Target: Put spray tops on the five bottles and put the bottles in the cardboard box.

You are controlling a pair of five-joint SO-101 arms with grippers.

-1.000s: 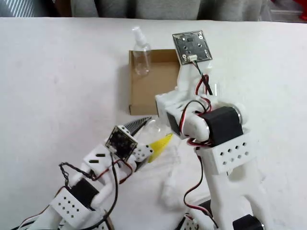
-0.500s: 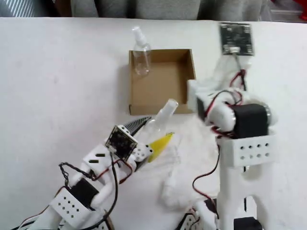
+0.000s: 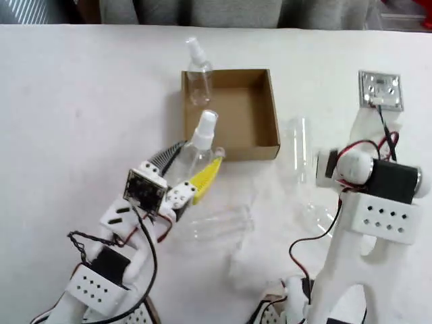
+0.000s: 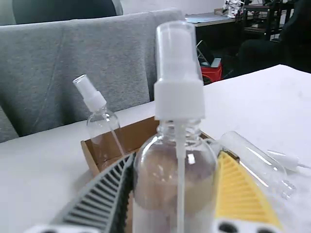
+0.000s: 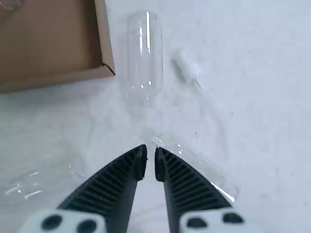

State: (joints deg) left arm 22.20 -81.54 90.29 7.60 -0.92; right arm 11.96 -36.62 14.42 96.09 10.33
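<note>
My left pincer grips a capped bottle upright beside the cardboard box; my right pincer looks clenched, empty, over the surface.

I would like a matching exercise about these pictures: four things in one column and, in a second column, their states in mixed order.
Things:
1. left gripper
2. right gripper
3. box
4. loose spray top

States:
A. lies on the table
B. shut, holding nothing
C. contains one standing bottle in a corner
D. shut on a capped bottle

Pairs: 1-D, 2-B, 3-C, 4-A.
</note>
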